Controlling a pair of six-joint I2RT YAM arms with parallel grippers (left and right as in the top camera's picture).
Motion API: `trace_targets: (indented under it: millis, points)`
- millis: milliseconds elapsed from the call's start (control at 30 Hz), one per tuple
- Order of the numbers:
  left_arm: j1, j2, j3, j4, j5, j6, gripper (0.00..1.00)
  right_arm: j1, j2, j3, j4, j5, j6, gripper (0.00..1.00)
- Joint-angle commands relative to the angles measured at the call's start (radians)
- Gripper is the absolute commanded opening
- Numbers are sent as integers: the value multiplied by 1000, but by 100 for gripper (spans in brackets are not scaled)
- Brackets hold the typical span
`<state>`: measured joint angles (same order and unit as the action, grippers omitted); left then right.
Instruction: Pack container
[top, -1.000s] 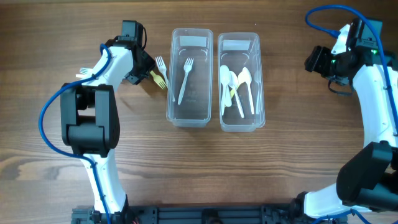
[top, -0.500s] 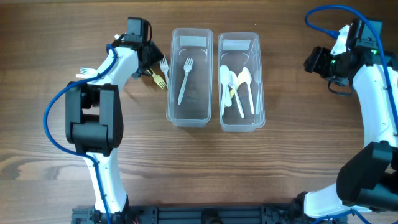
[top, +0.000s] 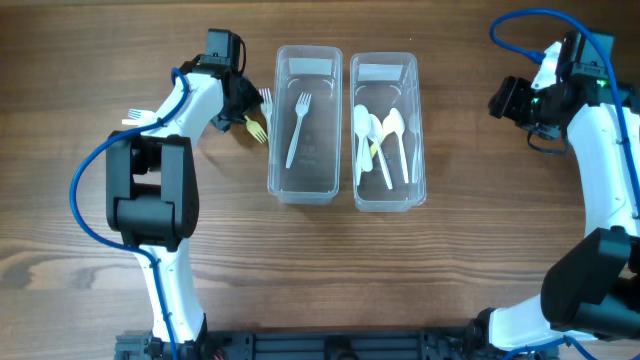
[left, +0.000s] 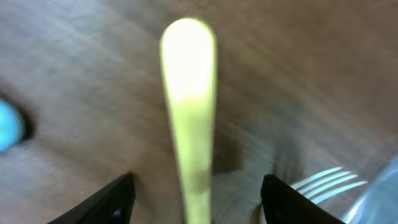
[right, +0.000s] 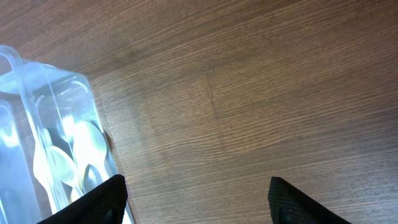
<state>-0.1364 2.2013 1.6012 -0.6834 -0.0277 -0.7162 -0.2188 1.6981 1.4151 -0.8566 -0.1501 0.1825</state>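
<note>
Straddling the yellow fork, the left hand hangs released, gripping nothing.

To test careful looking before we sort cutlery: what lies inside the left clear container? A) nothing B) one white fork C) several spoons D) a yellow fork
B: the overhead view shows a single white fork in the left container; the spoons are in the right container, and the yellow fork lies on the table.
</note>
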Motion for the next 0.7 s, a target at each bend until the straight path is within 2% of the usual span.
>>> trace_targets:
  millis: [0, 300, 400, 500, 667]
  points:
    - [8, 71, -49, -81, -1, -45, 66, 2, 13, -3, 3, -17, 4, 72]
    - [39, 71, -49, -222, -39, -54, 63, 2, 13, -3, 3, -59, 3, 71]
    - [43, 71, -49, -194, -53, -44, 63, 2, 13, -3, 3, -58, 3, 71]
    - [40, 71, -49, -71, -25, 100, 62, 2, 13, -3, 3, -59, 3, 71]
    - [34, 71, -49, -34, -14, 297, 63, 2, 13, -3, 2, -62, 4, 71]
